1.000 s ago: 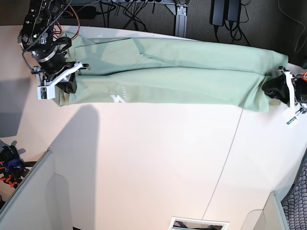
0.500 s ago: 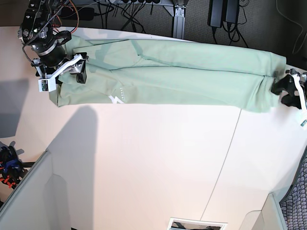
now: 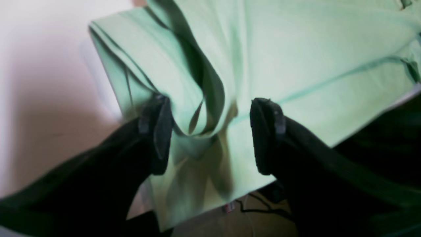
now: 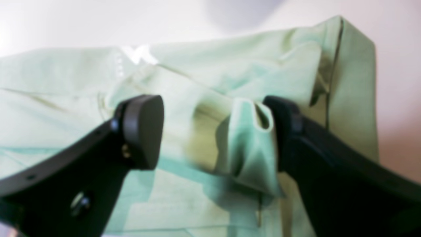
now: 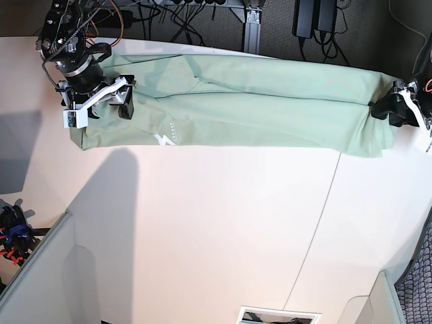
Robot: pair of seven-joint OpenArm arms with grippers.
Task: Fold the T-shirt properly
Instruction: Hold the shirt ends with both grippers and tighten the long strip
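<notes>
Soft, limp T-shirt spans the frame's top; your left gripper and right gripper gape open—pinch bunched end folds.

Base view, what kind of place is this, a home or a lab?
Most likely a robotics lab or workshop: a white table with a T-shirt laid out between two robot arms, loose cables and power bricks behind it.

The pale mint-green T-shirt lay folded lengthwise into a long narrow band across the far part of the white table, flat along its middle, with bunched, creased cloth at both ends.
</notes>
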